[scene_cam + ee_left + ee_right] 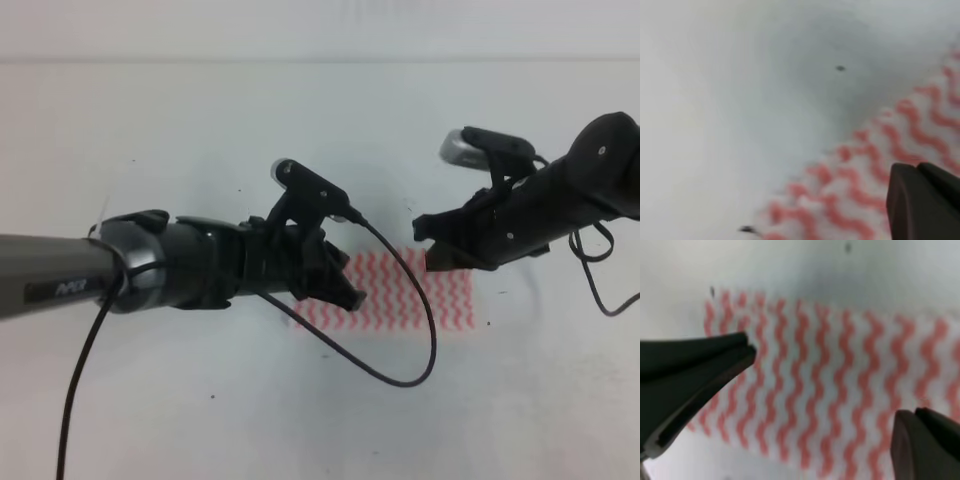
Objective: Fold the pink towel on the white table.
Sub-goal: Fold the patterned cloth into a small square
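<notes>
The pink towel (410, 300) lies flat on the white table (200, 410) just right of centre, its wavy pink-red and white stripes showing. My left gripper (348, 282) hovers over the towel's left edge. In the left wrist view only one finger (922, 202) shows, far to the right above the towel's corner (875, 170), so the jaws stand apart with nothing between them. My right gripper (427, 245) hangs over the towel's upper right part. In its wrist view the right gripper (822, 385) is wide open above the striped towel (830, 390).
A black cable (432, 335) loops from the left arm across the towel and table. Another cable (600, 285) hangs off the right arm. Small dark specks (840, 68) dot the table.
</notes>
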Controlling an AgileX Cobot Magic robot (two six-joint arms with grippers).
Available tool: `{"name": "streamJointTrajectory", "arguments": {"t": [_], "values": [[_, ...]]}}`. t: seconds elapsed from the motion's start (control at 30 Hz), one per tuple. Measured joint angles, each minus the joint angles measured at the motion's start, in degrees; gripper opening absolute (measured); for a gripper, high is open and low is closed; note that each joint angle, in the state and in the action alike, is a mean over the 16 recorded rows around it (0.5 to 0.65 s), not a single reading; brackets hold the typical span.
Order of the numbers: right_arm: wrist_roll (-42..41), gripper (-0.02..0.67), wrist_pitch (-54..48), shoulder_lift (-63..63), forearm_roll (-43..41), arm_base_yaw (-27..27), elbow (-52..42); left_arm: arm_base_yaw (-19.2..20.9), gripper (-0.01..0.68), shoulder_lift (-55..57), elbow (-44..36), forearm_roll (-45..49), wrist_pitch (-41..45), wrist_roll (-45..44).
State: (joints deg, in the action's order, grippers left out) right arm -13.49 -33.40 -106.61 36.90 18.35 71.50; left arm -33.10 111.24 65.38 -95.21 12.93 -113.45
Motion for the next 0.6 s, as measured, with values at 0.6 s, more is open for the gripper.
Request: {"name": "streamJointTrajectory", "arguments": {"t": [0.6], "values": [[5.6,-0.017,-10.7,-1.2,-7.5,0.0,0.0,0.0,-0.004,-0.2,-0.7,8.9,2.5,10.4]]}}
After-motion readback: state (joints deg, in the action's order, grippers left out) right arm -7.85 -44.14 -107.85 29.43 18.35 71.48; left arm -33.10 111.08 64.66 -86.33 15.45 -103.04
